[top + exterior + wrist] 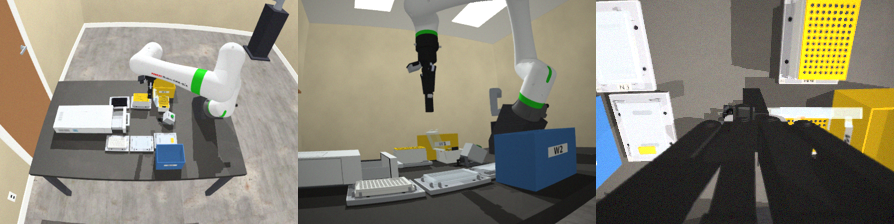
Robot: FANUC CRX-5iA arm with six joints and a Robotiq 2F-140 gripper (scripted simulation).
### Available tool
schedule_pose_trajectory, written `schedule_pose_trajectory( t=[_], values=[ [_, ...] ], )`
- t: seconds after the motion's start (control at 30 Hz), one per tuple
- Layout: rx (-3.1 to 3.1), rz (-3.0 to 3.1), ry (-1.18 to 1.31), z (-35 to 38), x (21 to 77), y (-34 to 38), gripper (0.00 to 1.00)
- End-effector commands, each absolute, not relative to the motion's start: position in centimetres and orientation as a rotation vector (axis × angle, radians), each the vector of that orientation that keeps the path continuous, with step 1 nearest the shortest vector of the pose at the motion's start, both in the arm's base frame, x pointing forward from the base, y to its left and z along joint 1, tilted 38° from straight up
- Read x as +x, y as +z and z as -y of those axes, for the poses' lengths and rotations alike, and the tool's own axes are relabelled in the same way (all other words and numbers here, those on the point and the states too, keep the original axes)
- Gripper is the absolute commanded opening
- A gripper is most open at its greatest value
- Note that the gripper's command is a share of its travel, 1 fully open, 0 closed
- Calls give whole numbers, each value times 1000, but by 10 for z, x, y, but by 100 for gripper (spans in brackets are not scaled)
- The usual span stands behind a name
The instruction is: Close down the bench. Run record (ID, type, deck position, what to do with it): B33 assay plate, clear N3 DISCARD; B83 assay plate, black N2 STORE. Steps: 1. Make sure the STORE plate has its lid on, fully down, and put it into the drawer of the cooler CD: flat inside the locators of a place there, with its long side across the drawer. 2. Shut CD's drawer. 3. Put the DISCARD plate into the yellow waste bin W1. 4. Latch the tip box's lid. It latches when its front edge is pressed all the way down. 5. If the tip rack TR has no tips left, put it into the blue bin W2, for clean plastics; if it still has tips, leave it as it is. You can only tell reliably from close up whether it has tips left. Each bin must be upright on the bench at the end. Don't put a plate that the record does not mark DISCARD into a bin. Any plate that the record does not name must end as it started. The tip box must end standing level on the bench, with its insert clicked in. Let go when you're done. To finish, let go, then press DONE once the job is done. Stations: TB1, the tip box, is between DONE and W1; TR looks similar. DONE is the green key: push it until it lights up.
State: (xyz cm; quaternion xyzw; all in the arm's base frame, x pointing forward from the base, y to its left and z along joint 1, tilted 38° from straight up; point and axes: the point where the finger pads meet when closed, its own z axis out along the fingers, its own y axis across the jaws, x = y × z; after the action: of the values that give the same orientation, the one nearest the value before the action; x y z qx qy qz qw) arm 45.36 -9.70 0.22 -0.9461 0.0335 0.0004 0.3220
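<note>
The gripper point(429, 107) is hanging fully closed, gripping nothing, above the bench near yellow bin point(424, 144) marked W1; blue bin point(534, 158) reads W2.

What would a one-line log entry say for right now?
gripper: shut, empty, high above bench | tip box: lid open | cooler drawer: open | black plate: on deck

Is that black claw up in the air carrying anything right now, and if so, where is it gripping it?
Nothing. The gripper hangs high above the bench with its fingers shut together on nothing.
</note>
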Motion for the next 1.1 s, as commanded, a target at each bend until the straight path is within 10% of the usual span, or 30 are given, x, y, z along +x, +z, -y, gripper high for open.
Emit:
schedule_pose_trajectory(
  t=[0.0,1.07],
  values=[
    [-2485,-88,0,109,453,-12,10],
    [-2485,-88,0,166,447,-83,10]
  ],
)
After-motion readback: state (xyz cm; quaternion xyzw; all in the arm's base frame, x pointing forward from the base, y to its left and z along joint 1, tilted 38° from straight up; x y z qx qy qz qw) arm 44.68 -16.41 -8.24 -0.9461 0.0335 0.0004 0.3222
